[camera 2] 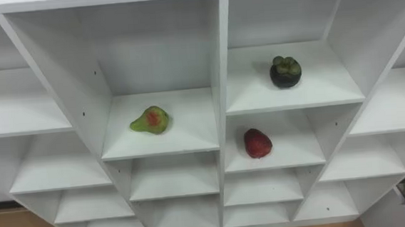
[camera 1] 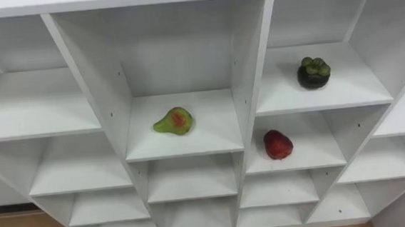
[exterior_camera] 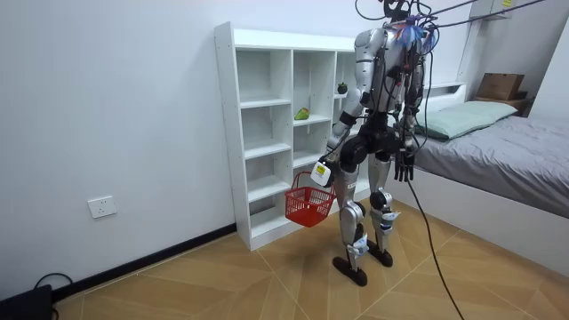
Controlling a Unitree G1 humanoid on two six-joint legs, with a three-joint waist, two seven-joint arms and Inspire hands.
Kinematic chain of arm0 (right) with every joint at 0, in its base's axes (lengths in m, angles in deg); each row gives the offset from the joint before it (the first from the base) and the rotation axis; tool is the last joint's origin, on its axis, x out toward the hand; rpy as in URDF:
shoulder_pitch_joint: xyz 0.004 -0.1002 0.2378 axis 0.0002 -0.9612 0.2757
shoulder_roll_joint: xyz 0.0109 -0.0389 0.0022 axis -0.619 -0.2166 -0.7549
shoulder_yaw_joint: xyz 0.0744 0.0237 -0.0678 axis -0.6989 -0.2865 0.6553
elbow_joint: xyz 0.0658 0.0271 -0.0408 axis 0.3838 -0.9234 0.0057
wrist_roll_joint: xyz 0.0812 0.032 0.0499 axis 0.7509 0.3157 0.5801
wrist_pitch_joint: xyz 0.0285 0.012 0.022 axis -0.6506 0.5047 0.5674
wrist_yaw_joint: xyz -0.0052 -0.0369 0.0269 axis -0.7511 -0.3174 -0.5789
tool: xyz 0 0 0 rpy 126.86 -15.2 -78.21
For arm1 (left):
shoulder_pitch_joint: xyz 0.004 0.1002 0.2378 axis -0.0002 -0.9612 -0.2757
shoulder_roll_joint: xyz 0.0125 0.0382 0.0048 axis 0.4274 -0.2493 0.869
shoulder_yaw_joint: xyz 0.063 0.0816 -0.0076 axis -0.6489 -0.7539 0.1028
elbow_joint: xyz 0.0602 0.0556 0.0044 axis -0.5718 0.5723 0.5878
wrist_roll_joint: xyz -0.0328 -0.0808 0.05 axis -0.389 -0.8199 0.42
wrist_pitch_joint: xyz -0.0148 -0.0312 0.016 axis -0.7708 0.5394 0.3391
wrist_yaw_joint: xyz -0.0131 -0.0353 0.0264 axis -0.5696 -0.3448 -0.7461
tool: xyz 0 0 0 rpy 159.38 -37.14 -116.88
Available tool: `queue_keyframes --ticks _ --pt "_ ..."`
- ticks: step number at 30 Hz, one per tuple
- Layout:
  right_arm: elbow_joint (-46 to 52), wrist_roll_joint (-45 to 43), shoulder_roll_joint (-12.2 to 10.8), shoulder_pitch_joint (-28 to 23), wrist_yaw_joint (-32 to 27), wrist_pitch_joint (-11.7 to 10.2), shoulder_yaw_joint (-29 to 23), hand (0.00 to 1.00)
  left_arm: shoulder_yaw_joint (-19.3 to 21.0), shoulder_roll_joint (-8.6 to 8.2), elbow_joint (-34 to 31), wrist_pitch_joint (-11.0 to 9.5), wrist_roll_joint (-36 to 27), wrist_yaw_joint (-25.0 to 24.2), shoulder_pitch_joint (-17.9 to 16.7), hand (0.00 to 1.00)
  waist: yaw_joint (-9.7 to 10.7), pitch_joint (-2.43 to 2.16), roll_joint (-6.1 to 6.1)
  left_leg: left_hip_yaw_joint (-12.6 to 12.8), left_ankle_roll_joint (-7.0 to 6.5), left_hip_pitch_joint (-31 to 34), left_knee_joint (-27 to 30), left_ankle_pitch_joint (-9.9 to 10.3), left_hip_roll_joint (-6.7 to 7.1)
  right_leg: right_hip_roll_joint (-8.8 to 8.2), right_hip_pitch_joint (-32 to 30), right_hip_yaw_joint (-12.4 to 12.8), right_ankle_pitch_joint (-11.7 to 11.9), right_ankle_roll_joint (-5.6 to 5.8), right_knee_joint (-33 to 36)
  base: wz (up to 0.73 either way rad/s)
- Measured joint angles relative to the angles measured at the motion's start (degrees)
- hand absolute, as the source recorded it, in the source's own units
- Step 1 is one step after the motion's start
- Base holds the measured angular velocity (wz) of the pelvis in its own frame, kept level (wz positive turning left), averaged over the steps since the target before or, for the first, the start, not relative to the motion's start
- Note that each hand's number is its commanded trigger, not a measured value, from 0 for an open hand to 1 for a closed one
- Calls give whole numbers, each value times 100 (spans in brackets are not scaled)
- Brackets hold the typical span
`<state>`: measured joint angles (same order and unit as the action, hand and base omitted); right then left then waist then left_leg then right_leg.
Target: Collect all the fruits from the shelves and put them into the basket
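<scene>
I stand in front of a white shelf unit (camera 1: 246,67) (exterior_camera: 231,107). A green pear with a red patch (camera 1: 174,121) (camera 2: 151,120) lies in the middle compartment. To its right, one shelf higher, sits a dark mangosteen with a green cap (camera 1: 314,72) (camera 2: 285,71). Below the mangosteen lies a red strawberry-like fruit (camera 1: 277,144) (camera 2: 257,142). In the room view my left hand (exterior_camera: 322,172) is shut on the handle of a red basket (exterior_camera: 308,204) hanging at knee height. My right hand (exterior_camera: 405,166) hangs at my side with relaxed fingers.
The other compartments of the shelf unit hold nothing. A bed with a grey cover (exterior_camera: 498,156) stands at the room view's right, close by on my right. Wooden floor (exterior_camera: 267,284) lies around my feet.
</scene>
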<state>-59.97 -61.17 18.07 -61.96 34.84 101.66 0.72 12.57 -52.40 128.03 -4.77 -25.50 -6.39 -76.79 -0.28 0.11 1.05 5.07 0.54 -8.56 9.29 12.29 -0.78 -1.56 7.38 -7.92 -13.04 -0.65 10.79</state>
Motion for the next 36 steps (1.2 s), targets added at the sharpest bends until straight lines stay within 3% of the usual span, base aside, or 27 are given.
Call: queue_keyframes --ticks 17,23,31,36 --pt "-22 12 0 -2 26 -44 5 0 -10 2 26 -50 -1 16 -6 100 2 -1 13 -2 0 3 1 0 1 22 -2 2 0 0 1 0" --pt "58 72 1 9 -255 -94 -6 0 -11 0 108 -131 -13 13 9 100 -4 -1 6 0 0 11 0 0 -3 35 -8 11 0 0 0 0" --pt "505 93 10 -29 -762 -386 -231 0 -16 -4 112 -166 -4 39 1 100 10 -1 -12 8 1 12 -8 0 -14 47 -12 23 4 -8 -9 0" --pt "1365 54 16 -329 -1280 -496 -308 0 -22 -23 104 -227 -15 125 -36 100 -12 -6 -44 240 2 20 -13 1 -56 80 -122 225 28 -30 11 -21"
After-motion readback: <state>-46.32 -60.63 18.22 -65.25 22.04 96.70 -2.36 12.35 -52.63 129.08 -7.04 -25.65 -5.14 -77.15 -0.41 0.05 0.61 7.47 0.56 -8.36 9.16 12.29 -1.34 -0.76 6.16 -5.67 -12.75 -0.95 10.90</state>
